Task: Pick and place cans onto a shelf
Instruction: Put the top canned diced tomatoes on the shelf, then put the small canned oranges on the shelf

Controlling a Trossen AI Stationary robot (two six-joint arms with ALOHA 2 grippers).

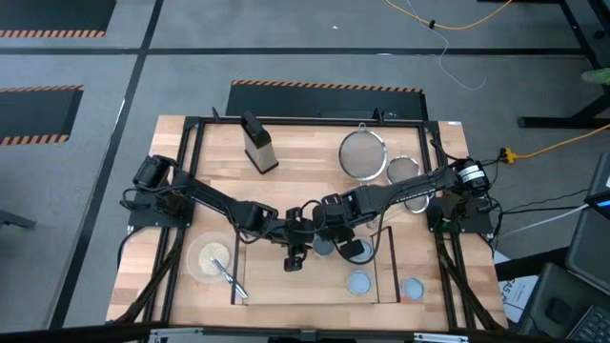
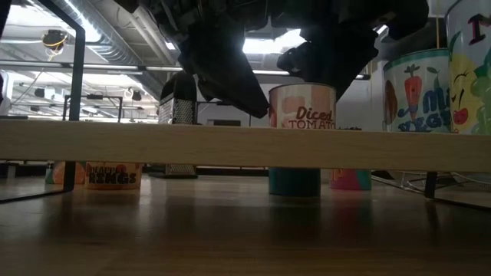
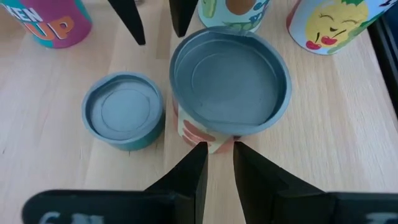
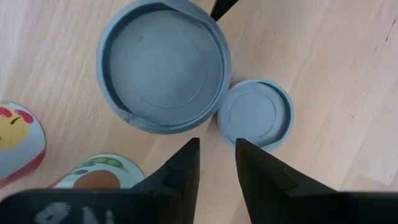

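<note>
A wide can labelled diced tomato (image 3: 230,81) shows above the shelf board (image 2: 153,146) in the low view, where the board hides its base. Beside it stands a smaller teal can (image 3: 124,112). My left gripper (image 3: 219,149) is open by a narrow gap, its fingertips at the wide can's side just under the rim. My right gripper (image 4: 216,144) points steeply down on the other side, also open by a narrow gap. It hangs over bare wood where the wide can (image 4: 161,68) and the small can (image 4: 256,114) meet, with nothing between its fingers. My left gripper comes slanting down at the tomato can's side wall (image 3: 199,134), just below the rim. The can's label shows in the gap between the two fingertips. I cannot tell whether the tips touch the wall.
A pink can (image 3: 56,22), a vegetable can (image 3: 233,9) and a fruit can (image 3: 329,25) stand close by. A grater (image 1: 259,145) and three mesh strainers (image 1: 363,154) are at the far side. A bowl with a utensil (image 1: 212,257) sits near left. Black shelf uprights (image 2: 77,100) flank the board.
</note>
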